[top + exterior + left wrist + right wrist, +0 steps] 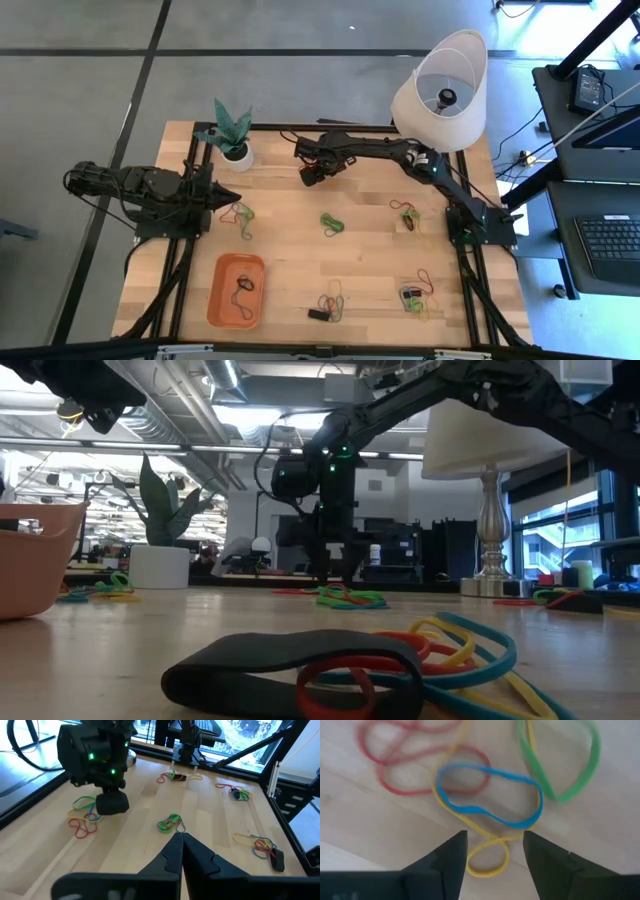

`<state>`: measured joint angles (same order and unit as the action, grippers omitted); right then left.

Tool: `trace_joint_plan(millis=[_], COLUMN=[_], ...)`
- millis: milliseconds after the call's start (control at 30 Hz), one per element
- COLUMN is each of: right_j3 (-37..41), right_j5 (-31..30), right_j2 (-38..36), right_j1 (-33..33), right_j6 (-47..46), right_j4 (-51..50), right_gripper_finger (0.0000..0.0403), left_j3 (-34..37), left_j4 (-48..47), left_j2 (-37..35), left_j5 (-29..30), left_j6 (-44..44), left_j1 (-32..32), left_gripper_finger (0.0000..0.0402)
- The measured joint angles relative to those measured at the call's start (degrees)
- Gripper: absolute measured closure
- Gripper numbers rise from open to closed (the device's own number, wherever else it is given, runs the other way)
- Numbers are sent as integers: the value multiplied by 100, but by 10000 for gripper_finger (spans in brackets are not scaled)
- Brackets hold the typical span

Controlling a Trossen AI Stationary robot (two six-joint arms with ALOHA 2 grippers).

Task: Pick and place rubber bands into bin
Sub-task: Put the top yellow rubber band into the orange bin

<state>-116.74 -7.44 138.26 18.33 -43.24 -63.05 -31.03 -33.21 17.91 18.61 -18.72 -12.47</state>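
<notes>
The orange bin (237, 291) sits near the table's front left with a dark rubber band (243, 287) in it. Rubber bands lie in small heaps on the wood (332, 222) (408, 215) (333, 298) (420, 298) (240, 213). My right gripper (312, 178) points down, open, at the far middle of the table over a heap of red, blue, yellow and green bands (487, 795). Its fingers stand on either side of a yellow loop (487, 860). My left gripper (232, 196) waits shut at the left, above the table.
A white pot with a green plant (234, 150) stands at the far left and a lamp (440, 85) at the far right. A wide black rubber band lies near the front edge. Bare wood lies between the heaps.
</notes>
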Motion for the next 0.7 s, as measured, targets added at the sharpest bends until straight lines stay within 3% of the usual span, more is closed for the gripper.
trace_joint_plan(millis=[233,467,700], right_j3=[-27,-10,-153], right_j5=[96,0,-131], right_j2=[166,96,-369], right_j1=[-100,-228,-479], right_j6=[158,587,847], right_j4=[-33,-98,-734], right_gripper_finger=[260,388,397], left_j3=[0,0,-4], left_j4=[6,31,607], left_j2=[2,2,356], left_j5=[2,-66,-101], left_j6=[-7,52,47], left_j1=[0,-1,-125], left_gripper_finger=[399,398,399])
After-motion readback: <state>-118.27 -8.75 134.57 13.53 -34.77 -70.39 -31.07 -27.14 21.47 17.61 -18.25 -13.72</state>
